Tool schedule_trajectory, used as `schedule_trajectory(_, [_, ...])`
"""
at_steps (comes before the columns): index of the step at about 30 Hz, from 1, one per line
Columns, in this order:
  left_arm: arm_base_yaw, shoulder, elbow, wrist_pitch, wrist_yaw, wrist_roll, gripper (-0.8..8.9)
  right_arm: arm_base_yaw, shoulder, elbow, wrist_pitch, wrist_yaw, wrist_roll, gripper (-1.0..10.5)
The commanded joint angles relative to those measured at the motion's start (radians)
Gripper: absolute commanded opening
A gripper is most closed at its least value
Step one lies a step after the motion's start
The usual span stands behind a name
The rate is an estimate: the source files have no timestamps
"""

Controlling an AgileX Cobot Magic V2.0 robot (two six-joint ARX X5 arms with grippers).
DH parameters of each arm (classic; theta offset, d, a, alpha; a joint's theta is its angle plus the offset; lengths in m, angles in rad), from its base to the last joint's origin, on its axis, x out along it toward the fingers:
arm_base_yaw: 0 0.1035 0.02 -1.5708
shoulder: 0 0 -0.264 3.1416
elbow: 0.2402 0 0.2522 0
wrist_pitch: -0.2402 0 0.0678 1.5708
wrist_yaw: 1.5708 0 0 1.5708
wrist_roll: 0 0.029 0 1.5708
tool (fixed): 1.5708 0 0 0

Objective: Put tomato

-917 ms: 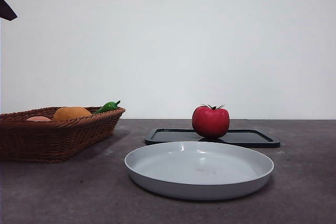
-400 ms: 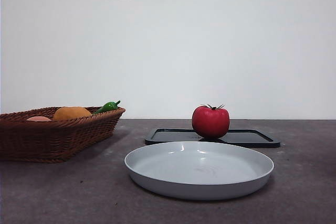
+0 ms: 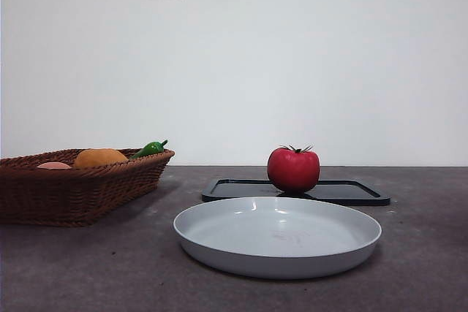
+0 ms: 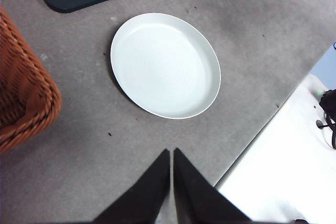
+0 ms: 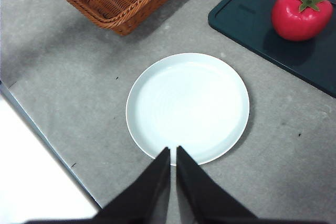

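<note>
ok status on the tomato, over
Left gripper and right gripper both shut, empty, high above the table. Tomato sits upright on the black tray, untouched. White plate in front is bare. Nothing blocking.

Table (image 3: 88,268): grey, mottled
Plate (image 3: 277,236): white, at the middle of the table
Tray (image 3: 344,192): black, just behind the plate
Basket (image 3: 73,184): brown wicker, left of the plate

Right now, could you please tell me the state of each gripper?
Left gripper: shut, holding nothing, high above the table.
Right gripper: shut, holding nothing, above the plate.
</note>
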Motion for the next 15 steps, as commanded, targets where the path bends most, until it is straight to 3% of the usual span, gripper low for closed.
schedule_trajectory(1, [-0.004, 0.006, 0.023, 0.005, 0.006, 0.011, 0.08, 0.007, 0.007, 0.003, 0.009, -0.001, 0.010, 0.1])
schedule_trajectory(7, [-0.004, -0.004, 0.023, 0.006, -0.002, 0.026, 0.09, 0.007, 0.007, 0.003, 0.009, -0.001, 0.010, 0.1])
schedule_trajectory(9, [0.005, -0.029, 0.023, 0.027, -0.119, 0.126, 0.09, 0.007, 0.007, 0.003, 0.009, -0.001, 0.011, 0.1])
schedule_trajectory(12, [0.022, -0.076, 0.023, 0.028, -0.189, 0.146, 0.09, 0.007, 0.007, 0.003, 0.009, -0.001, 0.010, 0.1])
schedule_trajectory(15, [0.054, -0.138, 0.023, 0.038, -0.192, 0.140, 0.09, 0.007, 0.007, 0.003, 0.010, -0.001, 0.010, 0.1])
